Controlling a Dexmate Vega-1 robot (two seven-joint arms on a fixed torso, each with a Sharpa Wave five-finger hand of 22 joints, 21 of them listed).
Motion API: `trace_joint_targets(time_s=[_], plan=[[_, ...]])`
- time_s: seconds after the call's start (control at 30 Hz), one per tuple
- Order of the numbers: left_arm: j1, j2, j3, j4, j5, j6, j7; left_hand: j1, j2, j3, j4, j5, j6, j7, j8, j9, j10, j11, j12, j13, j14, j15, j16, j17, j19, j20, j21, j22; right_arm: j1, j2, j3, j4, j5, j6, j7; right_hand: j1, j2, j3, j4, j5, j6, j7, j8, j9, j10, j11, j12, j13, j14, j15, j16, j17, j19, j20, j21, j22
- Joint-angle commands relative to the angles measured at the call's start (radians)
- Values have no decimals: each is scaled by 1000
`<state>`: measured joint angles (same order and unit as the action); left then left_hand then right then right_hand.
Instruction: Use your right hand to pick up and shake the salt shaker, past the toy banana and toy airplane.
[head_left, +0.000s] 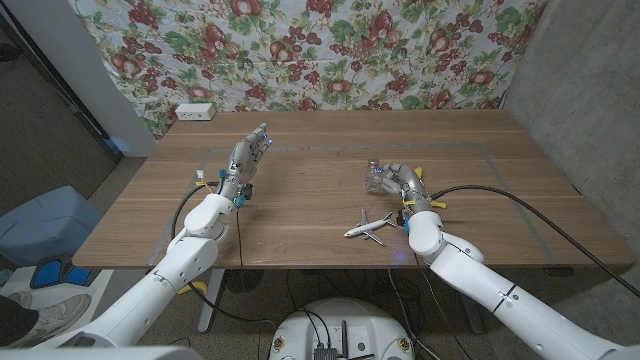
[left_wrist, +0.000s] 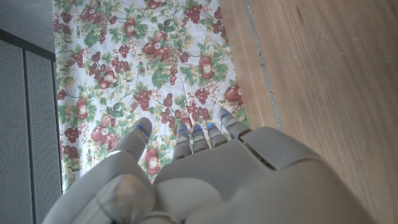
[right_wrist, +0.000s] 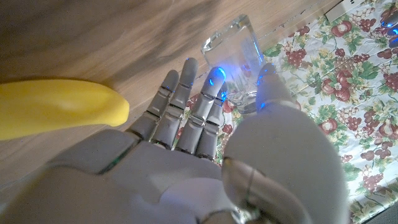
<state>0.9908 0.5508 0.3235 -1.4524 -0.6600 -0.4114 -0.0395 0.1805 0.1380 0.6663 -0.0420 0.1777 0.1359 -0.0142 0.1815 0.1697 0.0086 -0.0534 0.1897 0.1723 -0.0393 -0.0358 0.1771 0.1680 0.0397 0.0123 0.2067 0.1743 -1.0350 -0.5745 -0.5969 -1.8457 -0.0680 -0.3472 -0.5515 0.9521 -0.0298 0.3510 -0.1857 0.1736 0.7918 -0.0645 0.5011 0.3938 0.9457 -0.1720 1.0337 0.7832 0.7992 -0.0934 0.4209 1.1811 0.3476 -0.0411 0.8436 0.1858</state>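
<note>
Right hand (head_left: 400, 181) is out over the middle of the wooden table (head_left: 320, 150), and its fingers (right_wrist: 186, 99) are at the salt shaker (right_wrist: 235, 55). From the right wrist view, the clear glass shaker sits right at the fingertips, between the thumb and the other fingers. The hand seems to be touching it, but I cannot tell if it is holding it yet. From the head view, the shaker (head_left: 377, 178) is just on the left side of this hand. Which way its long side points is hard to tell.

A yellow toy banana (right_wrist: 59, 113) lies on the table close beside the hand, with its long side across the fingers. A white toy airplane (head_left: 369, 226) lies nearer the robot, nose mostly to the left.

Left hand (head_left: 246, 160) is up on its edge, holding nothing, fingers close together and pointing at the flowery cloth (head_left: 320, 50).
</note>
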Motion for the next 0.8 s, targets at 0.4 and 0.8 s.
trace_joint_targets(time_s=[0.4, 0.8], plan=[[-5, -2, -1, 10, -6, -7, -13, -8, 21, -3, -11, 0, 11, 0, 1, 5, 0, -4, 0, 3, -1, -10, -1, -1, 3, 0, -3, 4, 32, -1, -45, -12, -53, -131, -7, 74, 82, 25, 33, 7, 267, -3, -18, -23, -6, -23, -32, -28, -13, -126, -32, -14, -21, 14, 0, 1], [-7, -2, -1, 10, -10, -12, -22, -8, 21, -5, -16, 0, 14, -3, 1, 5, -1, -3, 0, 3, -2, -10, -1, -2, 4, 1, -4, 4, 31, -13, -52, -28, -63, -162, -4, 19, 57, 5, 45, 8, 158, -8, -68, -40, -98, -20, -91, -49, -41, -118, -53, -15, -37, 40, -6, 0]])
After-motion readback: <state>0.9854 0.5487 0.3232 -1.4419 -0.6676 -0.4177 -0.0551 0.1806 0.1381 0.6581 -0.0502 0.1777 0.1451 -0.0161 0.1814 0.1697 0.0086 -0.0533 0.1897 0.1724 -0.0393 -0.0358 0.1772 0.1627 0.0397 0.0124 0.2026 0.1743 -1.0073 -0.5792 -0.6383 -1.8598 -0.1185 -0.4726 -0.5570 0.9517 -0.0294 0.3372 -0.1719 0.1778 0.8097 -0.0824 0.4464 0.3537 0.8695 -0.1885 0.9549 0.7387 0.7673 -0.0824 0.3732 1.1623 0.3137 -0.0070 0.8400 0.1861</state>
